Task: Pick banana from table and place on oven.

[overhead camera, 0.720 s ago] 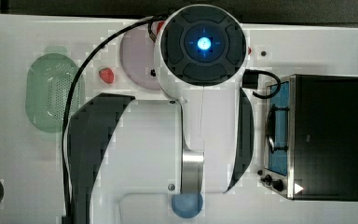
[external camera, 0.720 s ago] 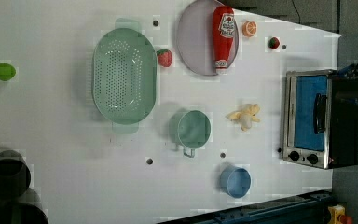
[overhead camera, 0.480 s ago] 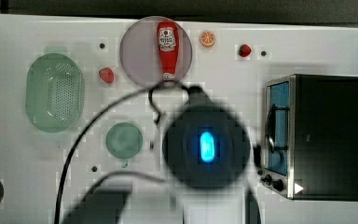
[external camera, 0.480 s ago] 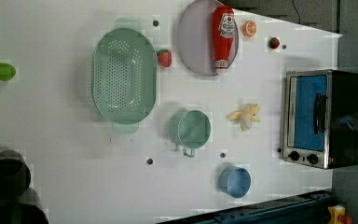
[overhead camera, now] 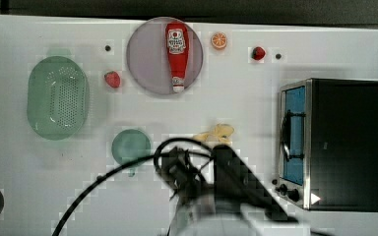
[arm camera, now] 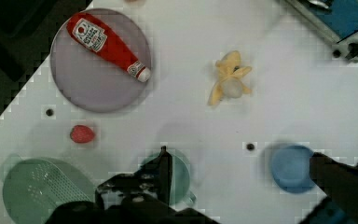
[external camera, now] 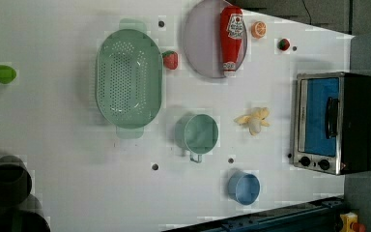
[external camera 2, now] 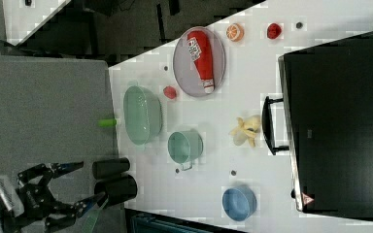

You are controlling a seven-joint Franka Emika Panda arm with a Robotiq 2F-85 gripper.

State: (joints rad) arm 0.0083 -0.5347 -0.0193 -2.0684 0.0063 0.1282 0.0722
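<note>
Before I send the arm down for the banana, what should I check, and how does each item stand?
1. Small pale yellow toy banana lying free on the large white table: ok.
2. Jaws open and empty: ok, they stand wide apart in the wrist view.
3. Jaws lined up over the banana: not ok, in the wrist view it lies well off from them.
4. Room around the banana: ok, the round green cup and the boxy black toaster oven are both apart from it.
5. Oven top bare for the drop: ok in the top view.
</note>
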